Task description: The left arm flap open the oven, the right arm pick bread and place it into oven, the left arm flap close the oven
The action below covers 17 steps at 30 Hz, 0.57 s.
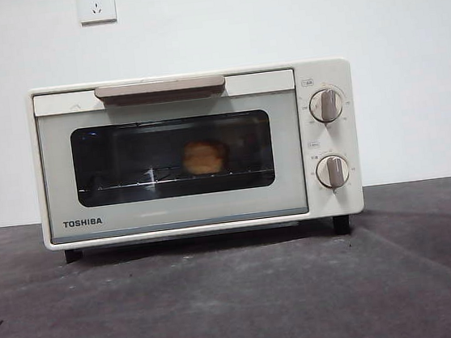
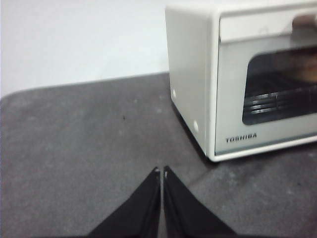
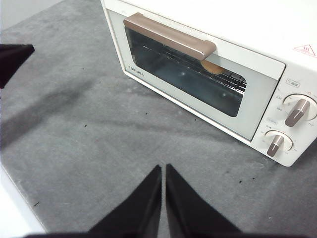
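In the front view the dark grey table [image 1: 240, 298] fills the near ground, bare up to the short black feet [image 1: 342, 224] of the oven [image 1: 195, 152]. The oven stands square to the camera, its door shut flush against the cream-white body. The TOSHIBA name [image 1: 82, 223] sits low on the door, the long beige handle [image 1: 159, 87] runs along the door's upper edge, and two round knobs [image 1: 326, 105] are stacked one above the other on the panel beside the door. Through the dark glass window [image 1: 173, 157] the bread [image 1: 205, 157] shows as a golden-orange lump resting on the wire rack [image 1: 129, 184], a little toward the knob side of the middle. Behind the oven is a plain white wall with a socket [image 1: 96, 4] above and another at the far upper corner.

Neither arm shows in the front view. In the left wrist view the left gripper [image 2: 162, 171] hangs over the table, apart from the oven, its two black jaws pressed together with only a thin seam between them and nothing held. The oven's side wall and the door's corner lie beyond it.

In the right wrist view the right gripper [image 3: 163, 167] is likewise closed to a thin seam and empty, above the table in front of the oven and clear of it. Past its tips lie the door, the handle and a sliver of bread [image 3: 212, 67] under the handle's end. A black tip [image 3: 14, 57] enters at that picture's edge, well away from the oven.
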Available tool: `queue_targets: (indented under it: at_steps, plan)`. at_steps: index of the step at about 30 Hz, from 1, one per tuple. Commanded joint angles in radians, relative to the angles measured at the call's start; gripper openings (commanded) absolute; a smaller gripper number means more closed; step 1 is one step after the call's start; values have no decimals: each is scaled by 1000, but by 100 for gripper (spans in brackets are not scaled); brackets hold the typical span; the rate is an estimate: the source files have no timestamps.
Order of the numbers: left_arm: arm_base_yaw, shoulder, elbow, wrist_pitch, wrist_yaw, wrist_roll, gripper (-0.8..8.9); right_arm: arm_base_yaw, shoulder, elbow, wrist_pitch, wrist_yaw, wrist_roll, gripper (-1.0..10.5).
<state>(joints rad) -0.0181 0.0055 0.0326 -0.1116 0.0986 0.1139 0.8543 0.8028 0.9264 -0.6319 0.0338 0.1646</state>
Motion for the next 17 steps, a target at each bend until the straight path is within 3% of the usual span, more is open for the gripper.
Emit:
queue_targets:
  at_steps: [1,5,10,17]
  plan:
    - [-1,-2,-21,-27,-6,5,16,7,6,9,11,4,6,9]
    - [-1,-2,-21,-73,-6,0,16,7,6,9,11,4,6,9]
    - [-1,-2,-21,-72,-6,-103,16,7,6,9,11,4,6,9]
    - [-1,-2,-21,-72,-6,-107,16,7,6,9,11,4,6,9]
